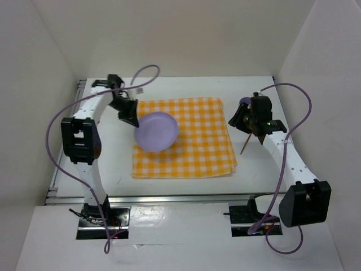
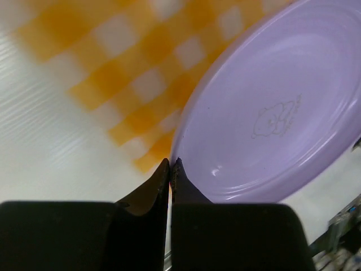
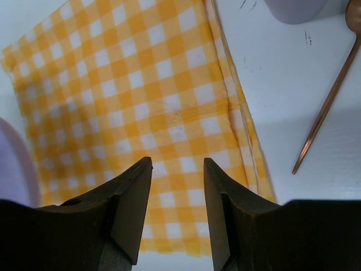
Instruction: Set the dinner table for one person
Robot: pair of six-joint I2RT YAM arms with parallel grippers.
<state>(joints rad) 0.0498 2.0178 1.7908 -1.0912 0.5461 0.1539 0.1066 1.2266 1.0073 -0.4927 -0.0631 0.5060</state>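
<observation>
A lilac plate [image 1: 156, 131] hangs tilted over the left part of the yellow-and-white checked cloth [image 1: 197, 147], which lies on the white dinner table [image 1: 169, 87]. My left gripper [image 1: 131, 118] is shut on the plate's left rim. In the left wrist view the fingertips [image 2: 174, 162] pinch the rim of the plate [image 2: 271, 107], with the cloth [image 2: 130, 73] blurred below. My right gripper [image 1: 233, 121] is open and empty over the cloth's right edge. In the right wrist view the gripper [image 3: 177, 164] hovers above the cloth [image 3: 141, 84].
A thin copper utensil [image 1: 246, 145] lies on the table right of the cloth, also in the right wrist view [image 3: 324, 110]. A lilac cup [image 1: 244, 101] stands behind the right gripper and shows in the right wrist view [image 3: 296, 8]. White walls enclose the table.
</observation>
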